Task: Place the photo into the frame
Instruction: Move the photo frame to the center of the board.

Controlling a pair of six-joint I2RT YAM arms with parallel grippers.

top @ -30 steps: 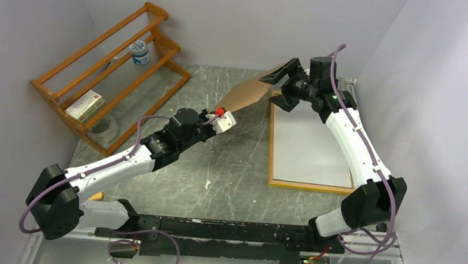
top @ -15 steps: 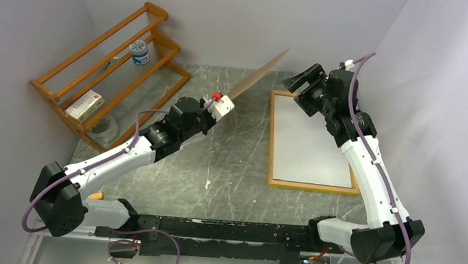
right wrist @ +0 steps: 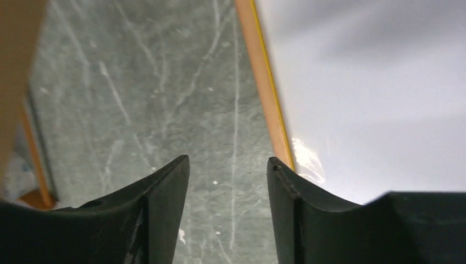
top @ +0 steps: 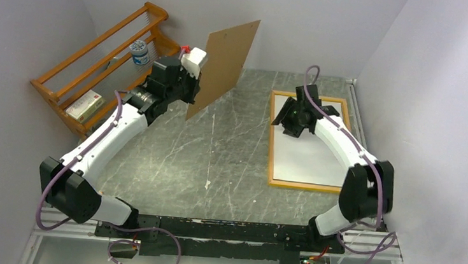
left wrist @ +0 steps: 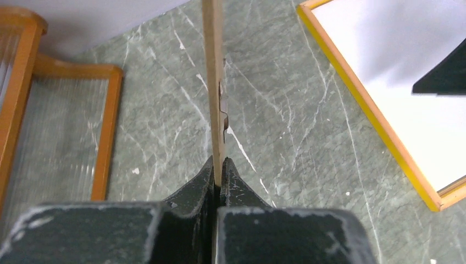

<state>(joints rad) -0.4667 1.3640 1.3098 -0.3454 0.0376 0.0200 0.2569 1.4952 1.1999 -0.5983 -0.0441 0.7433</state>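
The frame (top: 272, 149) lies flat on the right of the table, its orange back side up. A plain white sheet fills it, the photo (top: 312, 159) with its white back showing. My left gripper (top: 190, 94) is shut on the left edge of a brown hardboard panel (top: 224, 64) and holds it upright in the air at the back left; the left wrist view shows that panel (left wrist: 213, 82) edge-on between my jaws (left wrist: 218, 165). Over the frame's far left rail (right wrist: 264, 93) my right gripper (right wrist: 228, 162) hangs open, holding nothing.
An orange-brown slatted rack (top: 97, 62) stands at the back left, close behind my left arm, with a small jar (top: 139, 52) and a box (top: 85, 105) on it. Walls close in the back and both sides.
My left arm swung the panel up and left, toward the rack, turning it upright. My right gripper let go of the panel, dropped toward the frame's left rail, and its jaws narrowed.
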